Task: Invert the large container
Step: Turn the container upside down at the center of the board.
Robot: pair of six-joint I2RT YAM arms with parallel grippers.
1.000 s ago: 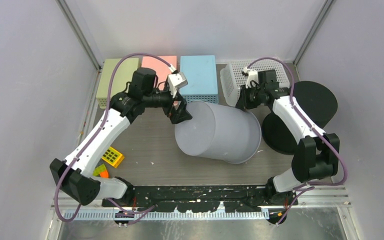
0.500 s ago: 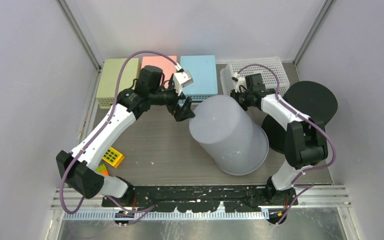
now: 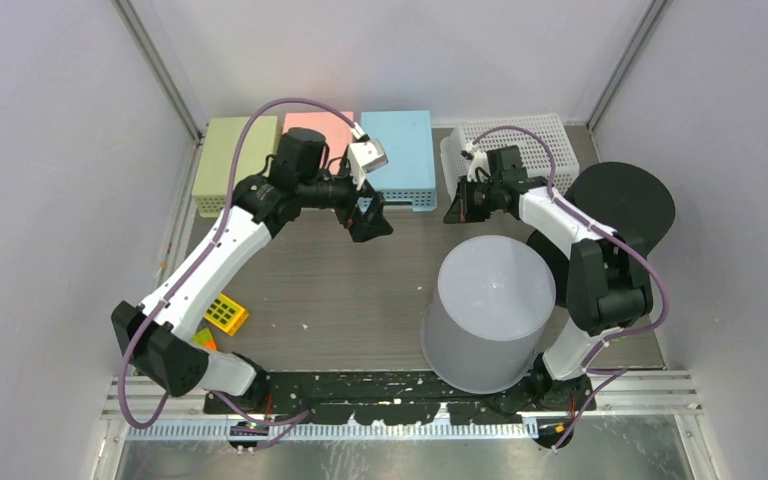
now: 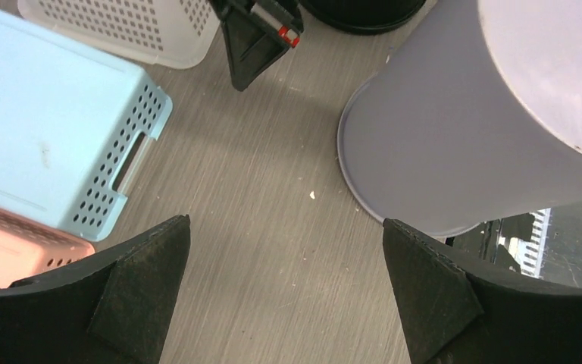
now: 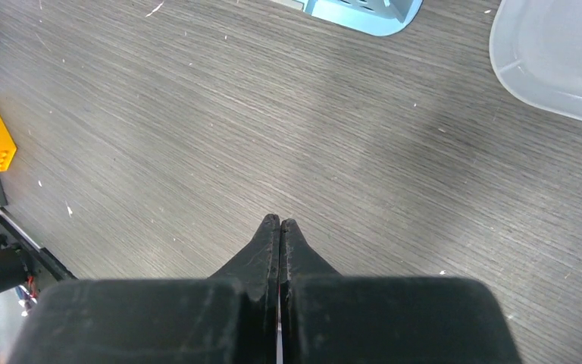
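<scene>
Your left claw (image 3: 368, 216) hangs wide open and empty, and the right claw (image 3: 457, 208) near it is pinched shut on nothing, both toward the far side of the table (image 3: 340, 290). The container (image 3: 488, 315) stands well apart from them, nearer you and to the right, apparently mouth-down already, though the top view leaves that unsure. Reckon it light, stiff, smooth plastic, too wide for the jaws to span, so take it by the rim (image 4: 342, 155) or push its wall
</scene>
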